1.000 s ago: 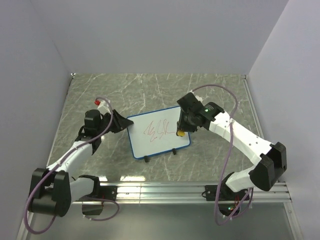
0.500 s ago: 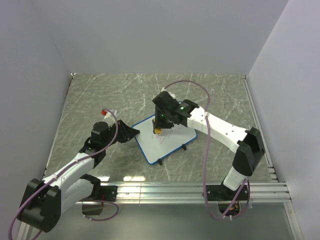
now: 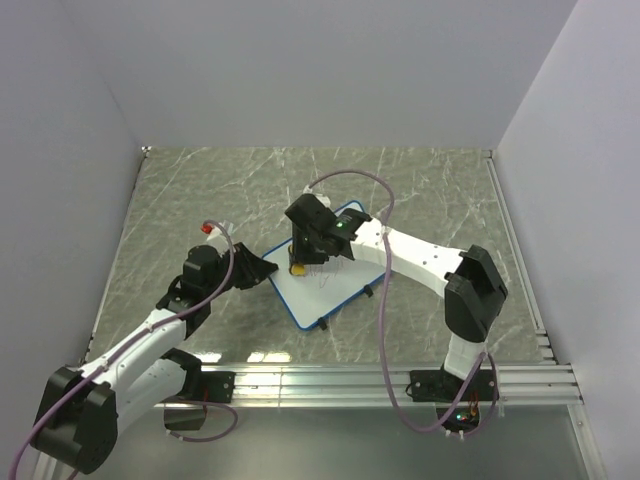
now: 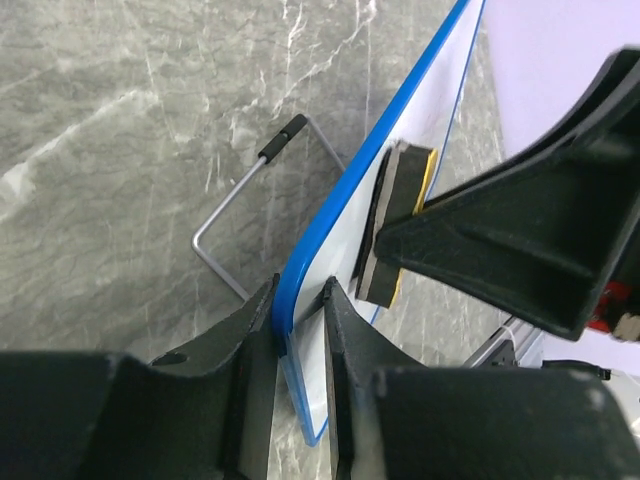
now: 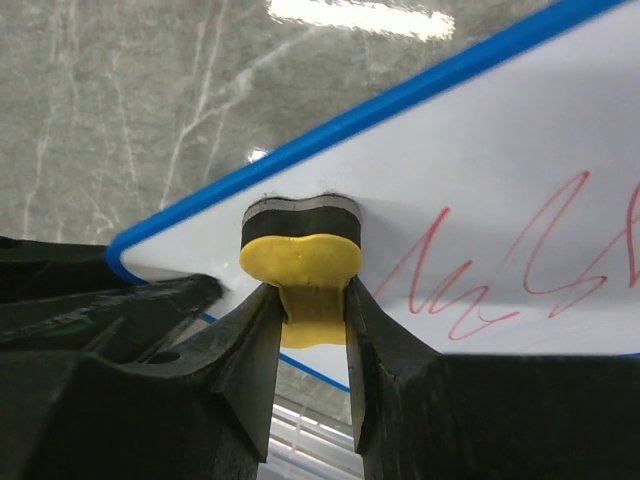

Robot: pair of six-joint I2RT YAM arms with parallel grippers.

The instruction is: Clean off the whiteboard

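**Marbled table, whiteboard pinned at one corner, scribble lying lengthwise from the eraser**

Grey-green marbled table top (image 3: pixel 200 190) carries the small rectangular whiteboard (image 3: pixel 345 285) with its thin blue frame. It is set askew, and its long axis runs from the left gripper (image 3: pixel 262 272) away toward the far right. That left gripper has its black fingers pressed together on the blue rim at the corner nearest it, one finger on each face, pinning the board.

Just beside those fingers, the right gripper (image 3: pixel 298 262) pinches the small yellow eraser (image 5: pixel 300 255). The eraser's dark felt pad sits flat against the white face at that same corner.

The thin red scribble (image 5: pixel 520 265) lies wholly to one side of the eraser. It sits along the board's length, away from the left gripper, and none of it appears to be under the pad. I judge the coming wipe must run lengthwise, out from the clamped corner. The right arm is the one to make it, while the left only steadies.

A bent wire leg (image 4: pixel 245 190) with a black tip shows behind the board, just past the left fingers. The board seems to stand tilted rather than flat, so a hard push could rock it.
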